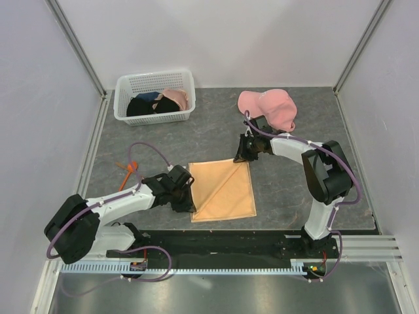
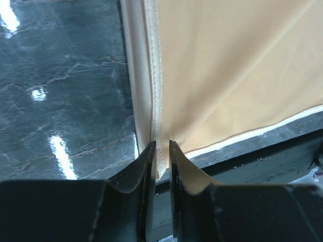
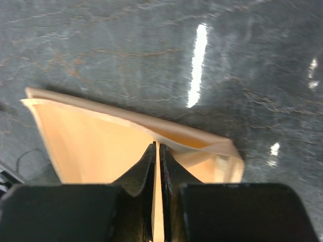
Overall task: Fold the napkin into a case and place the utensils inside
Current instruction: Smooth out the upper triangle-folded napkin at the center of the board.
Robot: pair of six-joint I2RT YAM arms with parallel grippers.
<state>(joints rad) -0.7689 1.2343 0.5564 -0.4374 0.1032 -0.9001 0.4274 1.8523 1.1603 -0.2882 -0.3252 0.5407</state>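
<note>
The peach-tan napkin (image 1: 222, 191) lies flat in the middle of the grey table, with a diagonal crease across it. My left gripper (image 1: 189, 203) is at its near left corner. In the left wrist view the jaws (image 2: 161, 151) stand narrowly apart with the hemmed corner of the napkin (image 2: 227, 75) pinched between them. My right gripper (image 1: 241, 157) is at the far right corner. Its jaws (image 3: 157, 147) are shut on the napkin's edge (image 3: 96, 146), which is raised and folded over a little there. The utensils (image 1: 128, 173) lie left of the napkin, beside the left arm, as thin orange-brown pieces.
A white basket (image 1: 154, 116) with dark and pink clothes stands at the back left. A pink cap (image 1: 268, 108) lies at the back right, just behind the right arm. A black rail (image 1: 222, 243) runs along the table's near edge.
</note>
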